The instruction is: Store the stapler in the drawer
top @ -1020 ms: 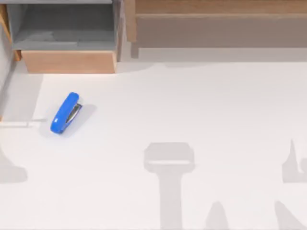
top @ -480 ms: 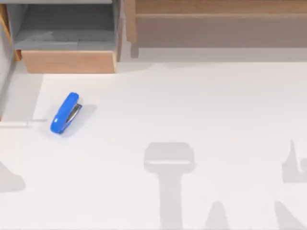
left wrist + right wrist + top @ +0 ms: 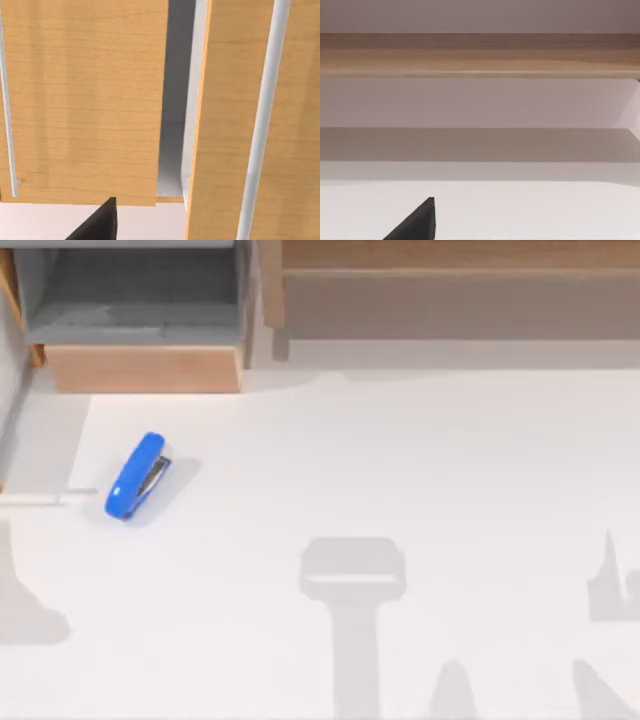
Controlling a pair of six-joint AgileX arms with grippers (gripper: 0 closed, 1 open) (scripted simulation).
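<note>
The small glossy blue stapler point(image 3: 136, 476) lies on the white table point(image 3: 400, 470) at the left, its long axis slanted from lower-left to upper-right, near the open grey drawer with a tan front panel point(image 3: 143, 368). Whether either gripper is open or holding anything cannot be told.

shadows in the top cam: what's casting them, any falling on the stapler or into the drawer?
Top view: grey arm-shaped shadows lie on the table along the near edge, none touching the stapler, which throws its own soft shadow to its right. The open drawer has a dim grey inside. Left wrist view: a shaded gap between tan wood panels.
</note>
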